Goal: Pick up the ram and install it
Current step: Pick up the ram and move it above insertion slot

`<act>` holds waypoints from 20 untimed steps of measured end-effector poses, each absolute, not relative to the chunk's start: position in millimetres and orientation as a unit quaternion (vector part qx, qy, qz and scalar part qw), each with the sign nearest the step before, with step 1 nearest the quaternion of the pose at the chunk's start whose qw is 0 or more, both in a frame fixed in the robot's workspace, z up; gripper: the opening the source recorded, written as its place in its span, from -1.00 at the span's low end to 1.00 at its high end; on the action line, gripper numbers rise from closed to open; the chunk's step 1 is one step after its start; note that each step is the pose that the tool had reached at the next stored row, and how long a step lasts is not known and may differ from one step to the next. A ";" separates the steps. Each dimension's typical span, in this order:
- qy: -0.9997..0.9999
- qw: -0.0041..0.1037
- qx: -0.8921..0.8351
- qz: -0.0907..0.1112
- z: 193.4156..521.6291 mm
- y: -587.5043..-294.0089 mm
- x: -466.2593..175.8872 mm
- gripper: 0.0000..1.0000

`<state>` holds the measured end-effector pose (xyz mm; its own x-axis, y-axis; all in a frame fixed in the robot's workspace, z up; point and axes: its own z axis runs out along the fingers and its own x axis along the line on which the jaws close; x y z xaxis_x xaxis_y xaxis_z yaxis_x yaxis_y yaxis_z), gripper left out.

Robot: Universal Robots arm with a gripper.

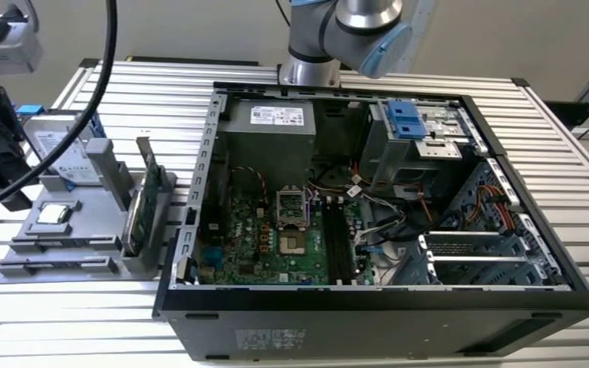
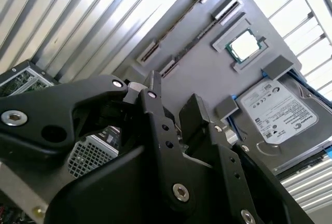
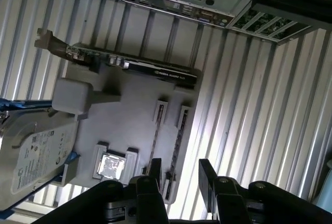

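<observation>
Two-fingered gripper (image 3: 179, 171), spread apart and empty, over the grey holder (image 3: 129, 99) on the bench (image 3: 249, 105). Nearby, silver hard drive (image 3: 36, 151) and upright card (image 3: 145, 68).

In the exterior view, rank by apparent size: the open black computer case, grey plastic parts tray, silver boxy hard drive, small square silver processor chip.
Largest to smallest:
open black computer case
grey plastic parts tray
silver boxy hard drive, partly hidden
small square silver processor chip
</observation>
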<state>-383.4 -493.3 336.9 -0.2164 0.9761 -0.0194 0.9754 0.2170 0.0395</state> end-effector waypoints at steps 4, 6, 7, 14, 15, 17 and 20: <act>0.771 0.020 0.637 0.009 335.8 -493.3 -383.4 1.00; 0.767 0.020 0.642 0.009 335.2 -493.3 -383.4 1.00; 0.764 0.020 0.644 0.009 334.9 -493.3 -383.4 1.00; 0.749 0.021 0.662 0.008 332.7 -493.2 -383.6 1.00; 0.748 0.021 0.664 0.008 332.4 -493.1 -383.7 1.00; 0.745 0.021 0.667 0.008 331.8 -493.0 -383.7 1.00; 0.741 0.021 0.671 0.008 331.0 -492.9 -383.7 1.00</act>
